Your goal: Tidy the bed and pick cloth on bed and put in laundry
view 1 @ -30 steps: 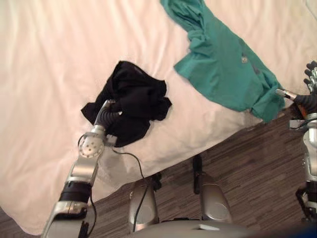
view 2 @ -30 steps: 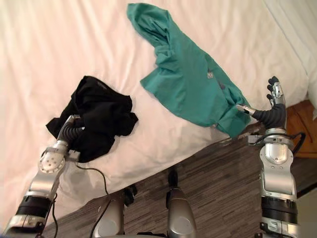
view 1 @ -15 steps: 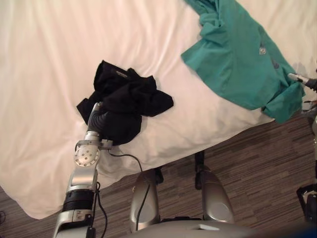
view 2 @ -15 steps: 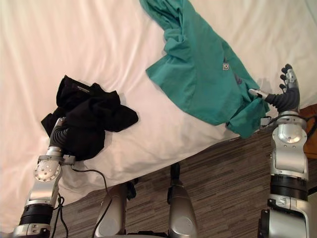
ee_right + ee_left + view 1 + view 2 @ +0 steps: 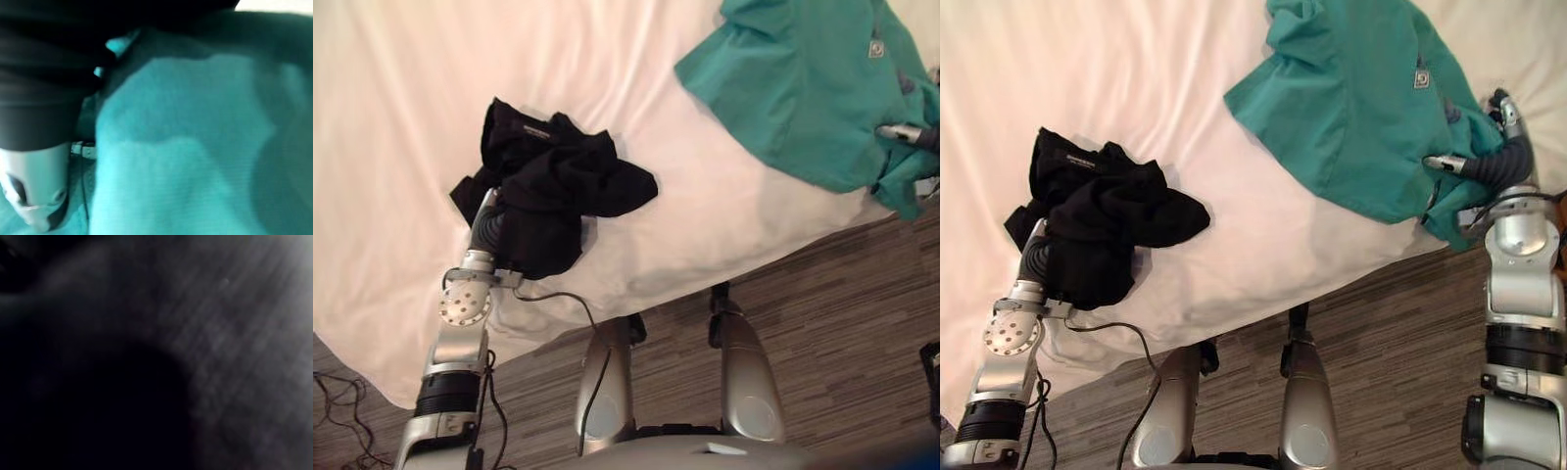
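While left hand (image 5: 486, 223) sits buried in black cloth (image 5: 548, 186) near bed (image 5: 391, 117) edge, grip cannot be told. Teal shirt (image 5: 1351, 108) lies right, right hand (image 5: 1503, 157) at its hem, grip likewise unclear. Step: grasping clothes; next needs firm hold, lift toward laundry.

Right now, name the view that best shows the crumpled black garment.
Left eye view: the whole crumpled black garment, central on the white sheet. Right eye view shows it nearer the edge; left wrist view, dark cloth up close.
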